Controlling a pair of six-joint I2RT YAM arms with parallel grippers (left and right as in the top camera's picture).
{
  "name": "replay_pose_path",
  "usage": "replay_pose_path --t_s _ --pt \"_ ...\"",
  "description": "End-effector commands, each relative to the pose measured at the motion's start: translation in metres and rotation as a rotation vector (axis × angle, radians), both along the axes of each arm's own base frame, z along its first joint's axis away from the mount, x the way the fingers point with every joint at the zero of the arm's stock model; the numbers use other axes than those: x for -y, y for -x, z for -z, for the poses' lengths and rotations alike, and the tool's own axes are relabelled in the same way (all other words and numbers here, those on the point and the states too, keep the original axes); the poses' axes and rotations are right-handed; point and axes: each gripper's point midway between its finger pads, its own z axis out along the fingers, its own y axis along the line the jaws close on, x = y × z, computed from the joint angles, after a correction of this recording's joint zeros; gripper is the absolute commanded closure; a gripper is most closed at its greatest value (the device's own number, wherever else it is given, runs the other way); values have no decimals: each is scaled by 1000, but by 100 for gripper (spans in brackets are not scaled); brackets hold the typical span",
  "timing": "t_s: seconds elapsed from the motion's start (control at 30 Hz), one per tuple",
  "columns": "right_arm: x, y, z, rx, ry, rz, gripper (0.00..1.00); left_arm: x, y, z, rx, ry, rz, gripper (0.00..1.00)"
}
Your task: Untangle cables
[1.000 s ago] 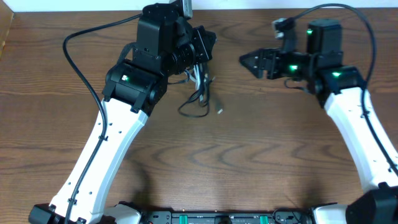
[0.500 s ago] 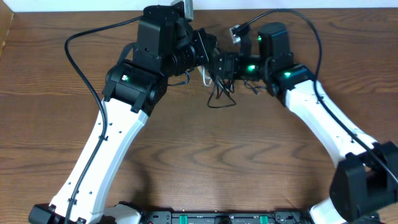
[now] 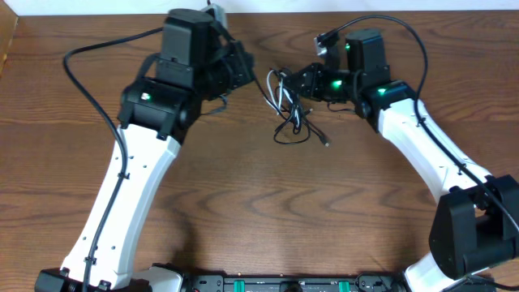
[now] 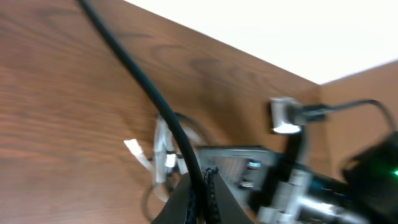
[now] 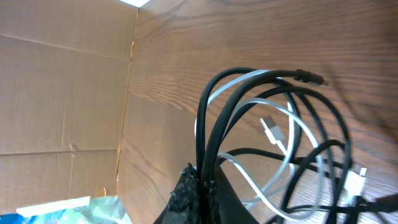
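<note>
From overhead I am seeing the cables (image 3: 285,109) bunching in a loose tangle near the middle of the tabletop's (image 3: 268,211) far edge, between the two arms, but I cannot make out the fingertips there. The left wrist view is showing me the left gripper (image 4: 200,183) pressed together on one black cable (image 4: 143,81). The right wrist view is showing the right gripper (image 5: 202,180) pinching several black loops, with the white cable (image 5: 271,132) threading among them.

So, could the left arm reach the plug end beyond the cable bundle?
Probably not yet: the left gripper is shut on a black cable, and the bundle lies between it and the plug end.
</note>
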Motion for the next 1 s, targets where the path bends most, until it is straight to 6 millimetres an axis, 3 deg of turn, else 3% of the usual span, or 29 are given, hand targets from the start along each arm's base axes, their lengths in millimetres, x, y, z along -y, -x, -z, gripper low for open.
replay_pose_path --t_s 0.0,0.13,0.43,0.7,0.97 --pt "12 2 -36 105 -8 -10 99 -31 -6 5 9 -91 -71 93" --pt "28 6 -47 139 18 -2 98 -65 -5 19 -29 -205 -163 92" --pt "86 13 -60 151 169 105 99 -140 5 38 -109 -466 -367 92" --pt "135 18 -75 132 322 171 99 -182 11 52 -173 -518 -476 92" --pt "181 20 -81 107 390 239 99 -212 14 74 -264 -533 -533 92"
